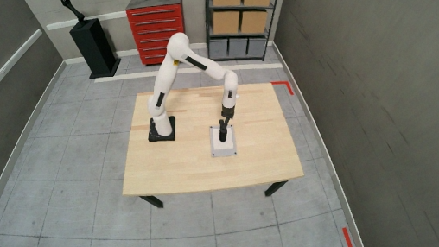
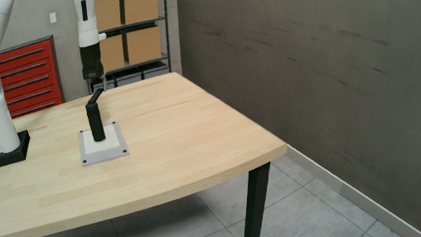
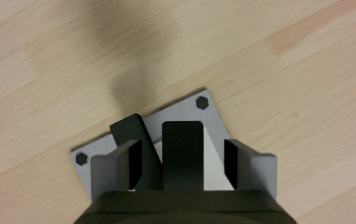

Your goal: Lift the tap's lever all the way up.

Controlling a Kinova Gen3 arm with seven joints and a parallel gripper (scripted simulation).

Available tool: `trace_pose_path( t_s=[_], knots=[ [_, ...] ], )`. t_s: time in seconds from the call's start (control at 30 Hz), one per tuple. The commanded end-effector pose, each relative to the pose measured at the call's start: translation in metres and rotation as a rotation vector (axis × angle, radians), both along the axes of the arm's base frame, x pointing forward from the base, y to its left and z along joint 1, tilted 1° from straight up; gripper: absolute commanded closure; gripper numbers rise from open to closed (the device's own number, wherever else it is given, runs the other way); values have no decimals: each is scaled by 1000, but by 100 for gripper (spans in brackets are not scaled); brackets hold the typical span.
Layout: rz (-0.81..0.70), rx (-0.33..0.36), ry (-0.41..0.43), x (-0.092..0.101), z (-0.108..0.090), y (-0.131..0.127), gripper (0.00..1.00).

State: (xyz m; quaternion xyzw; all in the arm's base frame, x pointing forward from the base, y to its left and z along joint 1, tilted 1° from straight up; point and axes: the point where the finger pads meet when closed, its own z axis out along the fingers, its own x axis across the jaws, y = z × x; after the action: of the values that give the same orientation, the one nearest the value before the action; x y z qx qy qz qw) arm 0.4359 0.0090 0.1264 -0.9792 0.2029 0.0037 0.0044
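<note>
wooden table [image 2: 174, 123] carries the tap [image 2: 96, 124]; pincer [image 2: 99, 86] spread wide, empty, above its lever [image 2: 96, 95].

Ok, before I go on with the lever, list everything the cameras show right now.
tap: one, black post, upright on the base plate
lever: one, black, tilted up from the tap's top, its tip at the gripper
base plate: one, grey with white centre, bolted at the corners, on the table
table: one, light wood top with black legs, mid room
tool chest: one, red drawers, back wall
shelf rack: one, dark frame, four cardboard boxes above grey bins, back wall
pedestal: one, black, carrying a small black arm, back left
arm: one, white, on a black foot on the table
gripper: one, dark, open, the lever between its fingers, nothing gripped
</note>
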Motion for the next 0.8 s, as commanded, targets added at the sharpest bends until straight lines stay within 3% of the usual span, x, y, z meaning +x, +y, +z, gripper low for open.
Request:
trace_pose_path(
  t_s=[0.0,0.77],
  knots=[
    [0,0,-2,0,-3,0,0],
    [0,0,-2,0,-16,0,0]
  ],
)
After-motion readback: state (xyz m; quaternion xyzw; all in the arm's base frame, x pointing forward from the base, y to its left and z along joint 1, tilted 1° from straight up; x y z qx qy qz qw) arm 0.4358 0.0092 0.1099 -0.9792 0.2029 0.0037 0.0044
